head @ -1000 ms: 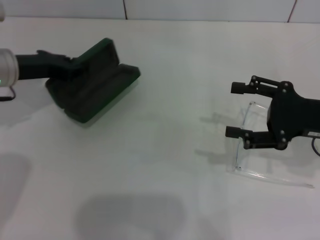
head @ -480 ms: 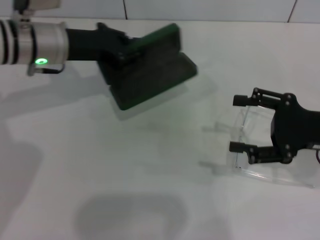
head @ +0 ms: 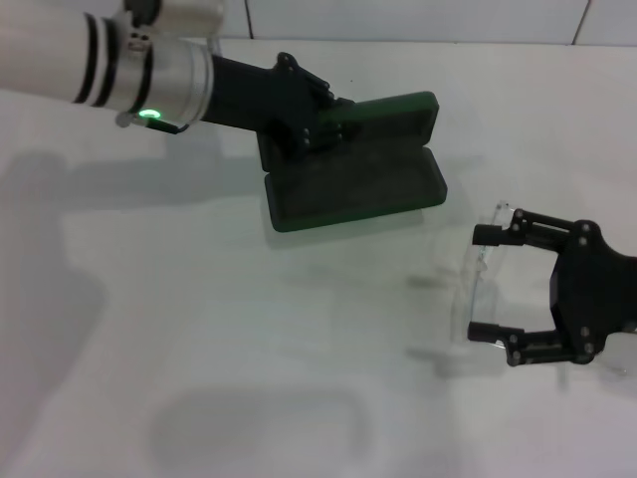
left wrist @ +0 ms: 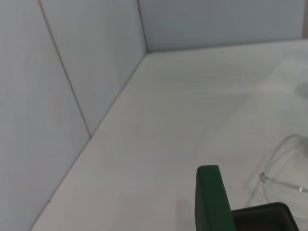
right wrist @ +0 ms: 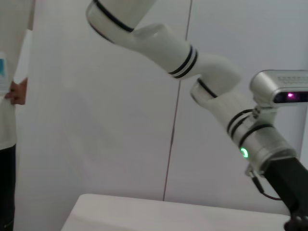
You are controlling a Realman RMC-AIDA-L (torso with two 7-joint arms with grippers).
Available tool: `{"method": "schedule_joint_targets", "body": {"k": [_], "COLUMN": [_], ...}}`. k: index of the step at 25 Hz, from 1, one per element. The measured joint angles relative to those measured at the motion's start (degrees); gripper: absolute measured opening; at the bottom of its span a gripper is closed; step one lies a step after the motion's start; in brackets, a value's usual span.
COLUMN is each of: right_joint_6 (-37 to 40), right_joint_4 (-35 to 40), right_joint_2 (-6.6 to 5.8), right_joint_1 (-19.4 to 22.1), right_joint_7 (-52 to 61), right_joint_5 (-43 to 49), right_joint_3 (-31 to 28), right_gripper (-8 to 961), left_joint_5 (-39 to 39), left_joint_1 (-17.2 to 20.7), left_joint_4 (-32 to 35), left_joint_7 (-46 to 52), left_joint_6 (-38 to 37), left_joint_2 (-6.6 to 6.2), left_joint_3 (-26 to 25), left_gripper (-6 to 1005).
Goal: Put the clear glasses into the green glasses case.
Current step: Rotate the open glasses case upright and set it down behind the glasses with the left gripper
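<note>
— Two grippers were at work, weren't they? How did the left gripper (head: 323,124) stand?

— It was clamped on the dark green rounded-rectangular hinged hard glasses case (head: 356,182), gripping the raised lid along its back edge, at about twelve o'clock of the white table (head: 249,329). The case lay open, its tray facing up with the dark lining showing, the lid standing nearly upright behind it. The silver and white forearm (head: 119,70) with a small green light reached in from ten o'clock.

— And the right gripper (head: 486,283)?

— At roughly four o'clock of the table, its two black fingers were spread wide apart, pointing toward nine o'clock. The fully transparent plastic wraparound glasses (head: 476,284) lay on the table, well below the fingertips, the curved clear front showing between one finger and the other. The fingers were not touching the plastic.

— How far were the glasses from the case?

— Near it, at the case's five o'clock, but apart from it, with bare table between.

— Anything in the wrist views?

— The left wrist view showed the green lid's edge and part of the clear frame beyond it. The right wrist view showed the left arm against a pale wall (right wrist: 96,120).
</note>
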State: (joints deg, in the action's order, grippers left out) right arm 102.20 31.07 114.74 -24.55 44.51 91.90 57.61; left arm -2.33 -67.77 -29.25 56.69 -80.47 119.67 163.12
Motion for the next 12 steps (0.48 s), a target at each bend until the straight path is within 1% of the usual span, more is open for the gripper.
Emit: {"method": "schedule_joint_targets", "body": {"k": [6,10,12], "right_joint_6": [0.0,-0.4,-0.4], "right_joint_4": [-0.2,-0.3,-0.3], "right_joint_2": [0.29,0.35,0.35], "right_joint_1": [0.7,0.7,0.7], "right_joint_7": [-0.5,-0.6,-0.6], "right_joint_5": [0.0,0.1,0.0], "right_joint_3": [0.3,0.3,0.3], "right_gripper": [854,853,854], "left_joint_5": [4.5,5.4,5.4], "left_joint_1": [-2.0,-2.3,-2.3], "left_joint_4": [5.2,8.3,8.5], "left_joint_7": [-1.6,-3.0,-3.2], "left_joint_6": [6.2,9.4,9.8], "left_joint_2": [0.03,0.03,0.03], "left_joint_3": [0.0,0.0,0.0], "left_gripper": [214,215,215]}}
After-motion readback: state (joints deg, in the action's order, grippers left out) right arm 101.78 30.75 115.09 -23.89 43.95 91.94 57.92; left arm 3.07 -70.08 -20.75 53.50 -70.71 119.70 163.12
